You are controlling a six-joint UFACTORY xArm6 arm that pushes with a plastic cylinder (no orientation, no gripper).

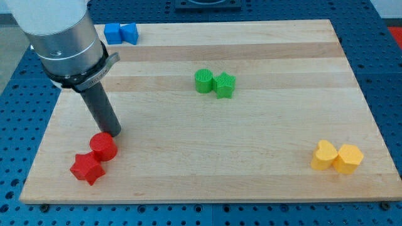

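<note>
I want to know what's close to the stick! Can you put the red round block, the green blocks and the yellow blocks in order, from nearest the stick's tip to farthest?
From my tip:
1. Red round block: right beside my tip, just below it, at the view's bottom left.
2. Green blocks: near the middle, toward the view's top.
3. Yellow blocks: far off at the view's bottom right.
</note>
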